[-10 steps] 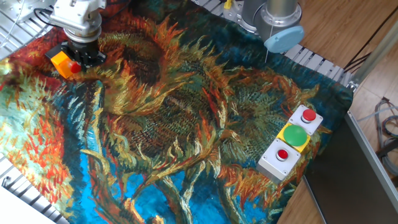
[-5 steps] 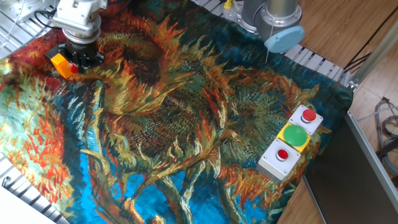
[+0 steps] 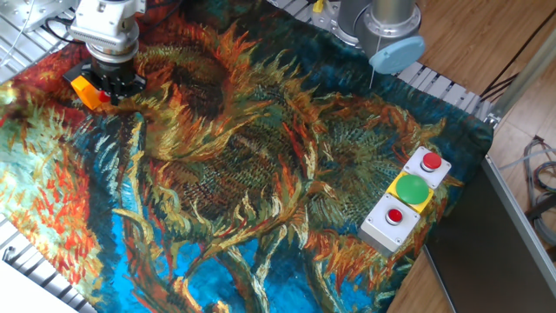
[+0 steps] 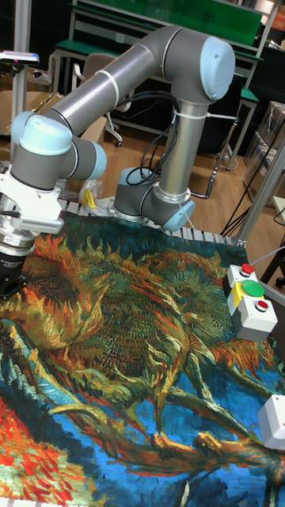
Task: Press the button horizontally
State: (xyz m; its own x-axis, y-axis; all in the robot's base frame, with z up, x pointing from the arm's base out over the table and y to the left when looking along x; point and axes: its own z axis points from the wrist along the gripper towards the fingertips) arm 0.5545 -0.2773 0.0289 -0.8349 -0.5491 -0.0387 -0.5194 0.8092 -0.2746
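Note:
The small orange-yellow box [image 3: 82, 89] sits at the far left back of the sunflower-patterned cloth [image 3: 261, 174]. Only a sliver of its red button [image 3: 103, 96] shows on the side facing my gripper. My gripper [image 3: 115, 83] hangs down at a slight tilt, its dark fingers right against that side of the box and covering most of it. No gap or contact between the fingertips shows. In the tall fixed view the gripper [image 4: 8, 277] is at the left edge, and the box is out of the picture.
At the right edge of the cloth stand in a row a grey box with a red button [image 3: 432, 163], a yellow box with a big green button [image 3: 412, 189] and another grey box with a red button [image 3: 395, 217]. The arm's base [image 3: 382, 26] is at the back.
The gripper has shifted slightly toward the front beside the orange box and now covers more of it. Less of the red button shows than a second ago.

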